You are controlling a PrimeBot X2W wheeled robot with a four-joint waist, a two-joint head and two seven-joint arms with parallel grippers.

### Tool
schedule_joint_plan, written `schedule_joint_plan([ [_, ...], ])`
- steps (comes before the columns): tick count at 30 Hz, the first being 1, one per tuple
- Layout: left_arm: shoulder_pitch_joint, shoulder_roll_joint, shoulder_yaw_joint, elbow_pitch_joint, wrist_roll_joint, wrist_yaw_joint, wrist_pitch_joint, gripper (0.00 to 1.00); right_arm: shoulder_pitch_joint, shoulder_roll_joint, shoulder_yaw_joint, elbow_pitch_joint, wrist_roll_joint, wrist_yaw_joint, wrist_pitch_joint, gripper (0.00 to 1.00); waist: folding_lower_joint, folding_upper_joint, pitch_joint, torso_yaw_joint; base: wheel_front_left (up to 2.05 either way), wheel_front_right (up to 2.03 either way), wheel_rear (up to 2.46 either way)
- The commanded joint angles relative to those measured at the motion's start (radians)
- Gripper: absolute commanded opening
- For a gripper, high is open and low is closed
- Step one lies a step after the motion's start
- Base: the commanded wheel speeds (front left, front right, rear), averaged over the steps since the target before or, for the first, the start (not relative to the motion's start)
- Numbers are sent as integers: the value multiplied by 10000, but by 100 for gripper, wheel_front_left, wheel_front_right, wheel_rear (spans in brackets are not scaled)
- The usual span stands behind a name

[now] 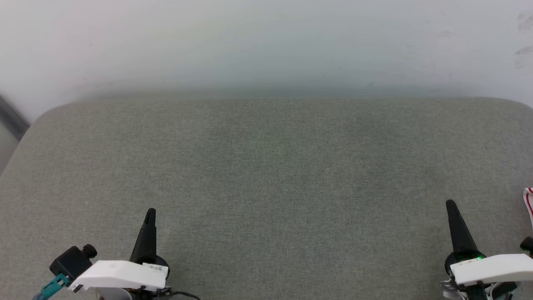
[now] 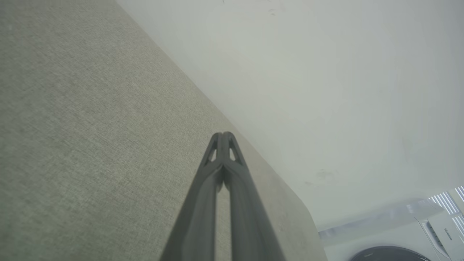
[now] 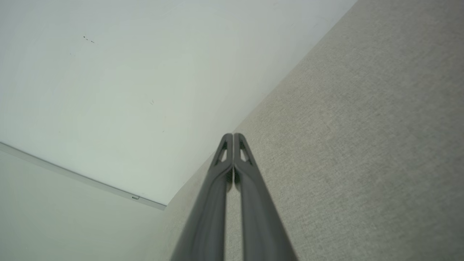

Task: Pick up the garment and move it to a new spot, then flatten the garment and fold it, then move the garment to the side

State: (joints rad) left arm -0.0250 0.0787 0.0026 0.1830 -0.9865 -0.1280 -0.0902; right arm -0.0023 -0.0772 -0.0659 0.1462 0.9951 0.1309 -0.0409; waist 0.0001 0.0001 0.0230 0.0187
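Left gripper (image 1: 150, 212) and right gripper (image 1: 450, 205) hover pressed together, empty, above the grey table (image 1: 266, 166). The garment (image 1: 529, 203) peeks in at the right edge, likely either already set aside or not yet picked up.

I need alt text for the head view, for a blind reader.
The left gripper and the right gripper, both shut, point up from the bottom corners over a grey fabric surface. A red-and-white striped edge of the garment shows at the right border.
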Motion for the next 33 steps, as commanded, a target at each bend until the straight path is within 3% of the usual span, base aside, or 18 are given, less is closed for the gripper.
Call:
schedule_joint_plan([
  [1,-236,46,45,-65,-311,-25,75,0,-310,10,-41,-37,310,-1,57,0,-1,-1,-4,-3,0,0,0],
  [33,-568,40,386,278,-3575,-35,926,0,-720,87,-181,489,3416,-2,770,0,-1,-1,-89,-84,0,0,0],
])
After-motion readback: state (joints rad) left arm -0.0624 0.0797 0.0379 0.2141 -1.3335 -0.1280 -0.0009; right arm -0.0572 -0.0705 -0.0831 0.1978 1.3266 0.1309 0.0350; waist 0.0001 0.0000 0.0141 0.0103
